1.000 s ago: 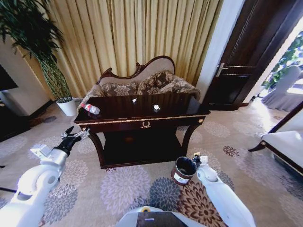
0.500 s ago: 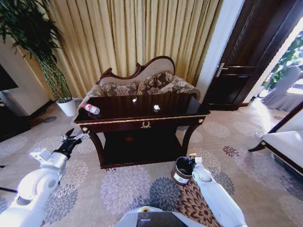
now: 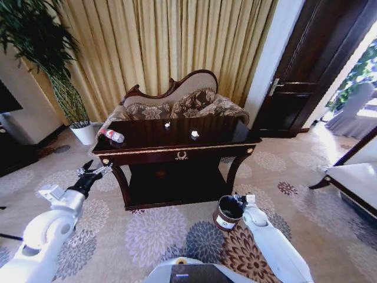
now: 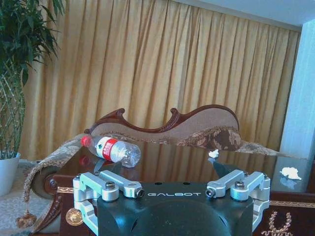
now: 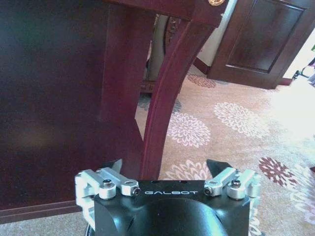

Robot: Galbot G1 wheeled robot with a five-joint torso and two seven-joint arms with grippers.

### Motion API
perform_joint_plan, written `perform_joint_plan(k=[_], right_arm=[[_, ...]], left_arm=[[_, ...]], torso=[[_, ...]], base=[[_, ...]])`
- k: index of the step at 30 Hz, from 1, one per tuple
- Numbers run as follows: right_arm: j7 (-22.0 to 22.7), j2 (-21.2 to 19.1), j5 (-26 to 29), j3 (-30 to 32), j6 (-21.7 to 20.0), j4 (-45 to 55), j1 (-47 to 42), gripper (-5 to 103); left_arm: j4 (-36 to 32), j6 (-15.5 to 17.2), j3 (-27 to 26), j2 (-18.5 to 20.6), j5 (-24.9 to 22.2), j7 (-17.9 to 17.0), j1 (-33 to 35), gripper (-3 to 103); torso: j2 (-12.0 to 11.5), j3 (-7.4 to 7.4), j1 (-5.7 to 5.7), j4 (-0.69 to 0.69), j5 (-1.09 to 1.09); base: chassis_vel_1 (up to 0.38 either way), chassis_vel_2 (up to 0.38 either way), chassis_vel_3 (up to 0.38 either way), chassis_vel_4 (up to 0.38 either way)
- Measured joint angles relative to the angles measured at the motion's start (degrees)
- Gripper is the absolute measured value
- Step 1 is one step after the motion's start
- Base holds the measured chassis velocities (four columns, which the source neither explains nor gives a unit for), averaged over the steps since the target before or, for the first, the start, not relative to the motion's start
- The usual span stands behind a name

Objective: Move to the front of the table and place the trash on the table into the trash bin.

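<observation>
Centrally in the head view, the table (image 3: pixel 177 144) is seen standing before a sofa (image 3: pixel 177 103), its gold emblem facing the camera. The bottle (image 3: pixel 112 135) is found lying on its side at the table's left end, red cap toward the upper left. Two white scraps (image 3: pixel 194 134) are noted on the tabletop, one near the centre and a smaller one further back. The bin (image 3: pixel 228 212) is observed standing upright on the carpet (image 3: pixel 147 236) at lower centre-right, just beside the table's right front leg.

The left arm is extended forward from the lower left of the frame, and its gripper (image 3: pixel 94 171) is held in the air level with the table's left edge, fingers parted and nothing between them. In the left wrist view the bottle (image 4: pixel 110 149) is seen lying just beyond the open jaws.

The right arm is reached up from the lower right, with its gripper (image 3: pixel 238 200) placed at the bin's rim; the fingers are opening and do not grip the rim. In the right wrist view the table leg (image 5: pixel 165 93) is seen close ahead.
</observation>
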Motion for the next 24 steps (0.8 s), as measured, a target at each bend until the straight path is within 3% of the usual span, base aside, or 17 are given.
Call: perform_joint_plan(k=[9, 15, 24], right_arm=[[0.3, -1.0, 2.2, 0.1, 1.9, 5.2, -0.5, 100], [0.0, -5.1, 12.2, 0.7, 2.7, 20.5, -1.2, 100], [-2.7, -9.6, 17.3, 1.2, 4.4, 35.1, -0.9, 100]], left_arm=[[-0.1, 0.0, -0.3, 0.1, 0.0, 0.0, 0.2, 100], [-0.1, 0.0, 0.1, -0.2, 0.0, 0.0, -0.1, 100], [-0.4, -0.1, -0.1, 0.1, -0.2, 0.0, -0.3, 100]], torso=[[0.0, 0.00, 0.00, 0.00, 0.00], [0.0, 0.00, 0.00, 0.01, -0.02], [0.0, 0.00, 0.00, -0.01, 0.00]], base=[[0.000, 0.000, 0.000, 0.000], [0.000, 0.000, 0.000, 0.000], [0.000, 0.000, 0.000, 0.000]])
